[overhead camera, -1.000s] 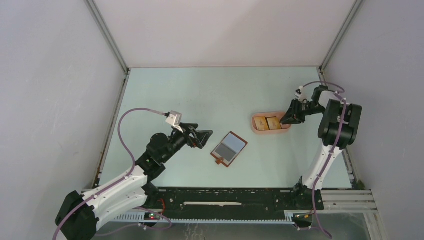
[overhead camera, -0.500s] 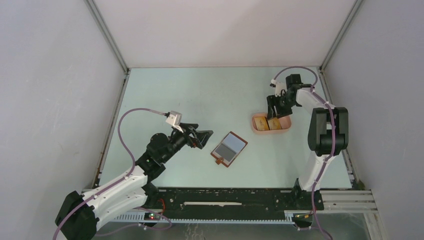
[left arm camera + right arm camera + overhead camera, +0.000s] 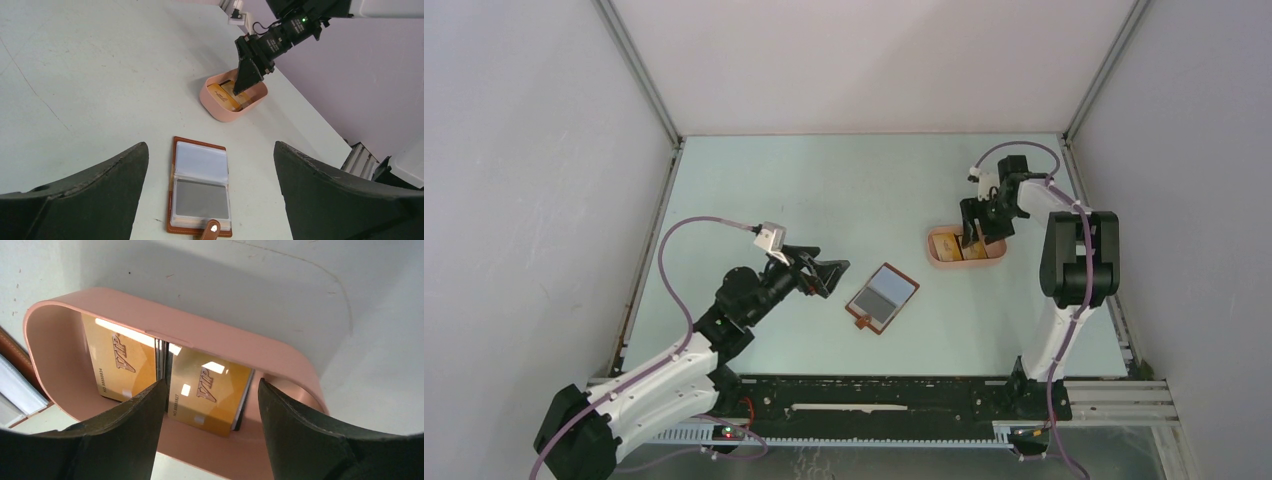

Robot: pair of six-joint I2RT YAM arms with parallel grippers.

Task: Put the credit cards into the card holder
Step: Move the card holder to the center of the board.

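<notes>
Now that right claw [image 3: 976,236], jaws apart, has swung over credit cards [image 3: 120,365] in pink tray [image 3: 936,261], upper right: pickup pending; left claw [image 3: 836,278] apart.

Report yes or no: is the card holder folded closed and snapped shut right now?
No, the card holder lies spread open on the table, its inside facing up and its snap tab unfastened.

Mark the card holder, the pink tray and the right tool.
card holder [image 3: 200,200]: left wrist view, lower inner pocket.
pink tray [image 3: 215,337]: right wrist view, far wall's rim.
right tool [image 3: 211,390]: right wrist view, gap midway between its fingertips.
</notes>
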